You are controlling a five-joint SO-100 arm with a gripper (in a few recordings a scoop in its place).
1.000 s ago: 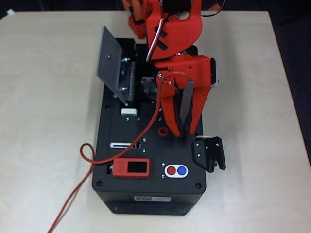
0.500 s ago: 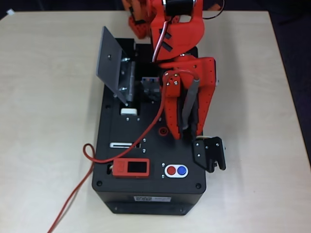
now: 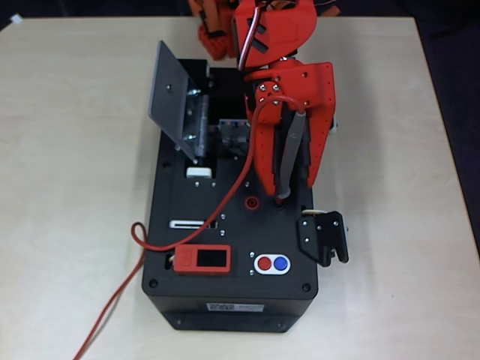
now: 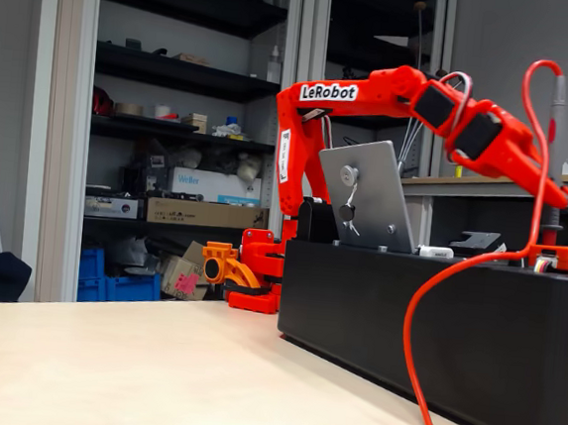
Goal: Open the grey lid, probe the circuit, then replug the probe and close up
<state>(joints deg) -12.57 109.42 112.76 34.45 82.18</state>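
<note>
Pale wood-grain table [image 3: 67, 150] is seen beneath a black box [image 3: 195, 300], with dark shelving full of cartons visible behind it in the fixed view. On the box, the grey lid [image 3: 171, 96] is raised on its hinge along the opening's left edge in the overhead view, standing steeply tilted; in the fixed view it is seen as an upright grey plate [image 4: 362, 204] with a small knob on its face. The probe [image 3: 289, 154] is upright between the fingers of the orange gripper [image 3: 289, 180], which is opening around its grey shaft. The red tip is pointed down over the box top, just right of a red socket [image 3: 252, 202]; whether the tip touches the panel cannot be told. A red cable [image 3: 225, 199] is led from the probe's top, across the box, and off its left side onto the table. Near the box's front edge, a red unit with a dark screen [image 3: 202, 259] and a red and blue button pair [image 3: 271, 263] are set. A black bracket [image 3: 324, 237] is fixed at the right edge.
</note>
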